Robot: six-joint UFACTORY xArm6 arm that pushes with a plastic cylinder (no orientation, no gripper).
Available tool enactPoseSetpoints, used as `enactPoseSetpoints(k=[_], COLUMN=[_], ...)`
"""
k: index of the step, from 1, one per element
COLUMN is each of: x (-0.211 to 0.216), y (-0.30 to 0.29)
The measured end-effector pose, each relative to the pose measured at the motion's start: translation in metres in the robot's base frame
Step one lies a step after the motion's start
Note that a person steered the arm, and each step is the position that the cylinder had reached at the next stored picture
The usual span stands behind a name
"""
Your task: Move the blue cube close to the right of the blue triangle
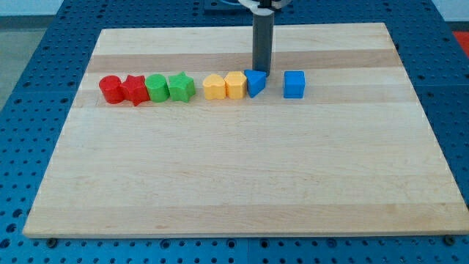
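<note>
My tip: bare rod without jaws, holding nothing, just behind the small blue triangle block.
Small blue cube block: near the triangle's right, a gap remains to close.

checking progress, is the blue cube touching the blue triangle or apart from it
Apart. Bare wood shows between the blue cube and the blue triangle; my tip sits just behind the triangle.

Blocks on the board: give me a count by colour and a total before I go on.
Red: 2, cylinder and star
Green: 2, cylinder and star
Yellow: 2, at and
Blue: 2, blue triangle and blue cube
Total: 8

My tip sits just behind the triangle.
</note>
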State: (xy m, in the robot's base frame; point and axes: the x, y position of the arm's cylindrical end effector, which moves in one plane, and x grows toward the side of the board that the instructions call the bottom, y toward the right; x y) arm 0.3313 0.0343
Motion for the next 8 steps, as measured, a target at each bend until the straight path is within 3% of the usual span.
enactPoseSetpoints(k=[3,4,5,6,7,8], x=[0.013,0.008,-0.026,-0.036,-0.038,-0.087], y=[0.001,0.001,0.005,0.052,0.151,0.246])
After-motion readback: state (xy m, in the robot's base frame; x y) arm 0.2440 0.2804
